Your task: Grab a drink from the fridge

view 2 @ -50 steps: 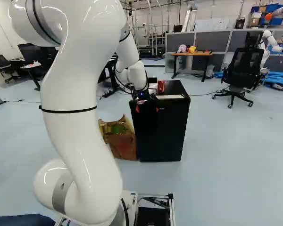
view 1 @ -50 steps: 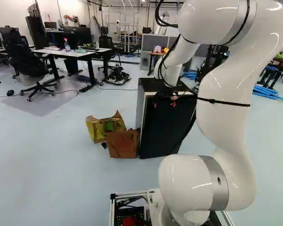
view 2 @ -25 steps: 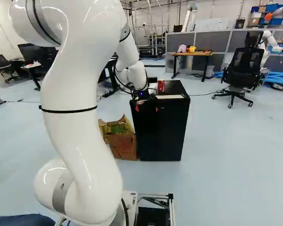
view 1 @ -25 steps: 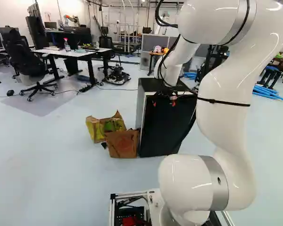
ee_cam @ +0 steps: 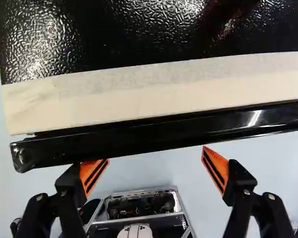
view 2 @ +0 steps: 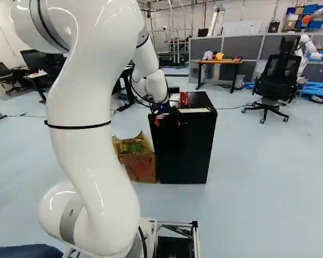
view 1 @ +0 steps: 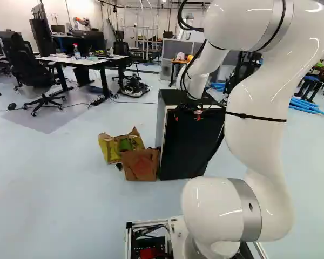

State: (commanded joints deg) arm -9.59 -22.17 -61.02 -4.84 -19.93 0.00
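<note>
The gripper [view 1: 188,115] hangs before the upper front of the black fridge [view 1: 186,143] in the left base view. In the right base view, the fridge [view 2: 184,153] stands right of the arm's upright part. Seen from the wrist, the open gripper [ee_cam: 154,168] has its orange pads well apart, with only floor and base showing between them. Its fingertips lie close along the glossy top edge of the fridge door [ee_cam: 154,134]; whether they touch it is unclear. Behind that edge runs a pale strip [ee_cam: 154,91]. The door looks shut, and the fridge's inside is hidden.
A brown bag or box [view 1: 140,164] and a yellow-green one [view 1: 116,145] stand against the fridge's side. A small red thing [view 2: 183,99] rests on the fridge top. Farther off are desks, an office chair [view 2: 277,78] and another robot [view 2: 307,51].
The base seems to have moved very slightly, as the fridge's foot sits a touch higher in both base views. The arm looks nearly unchanged.
</note>
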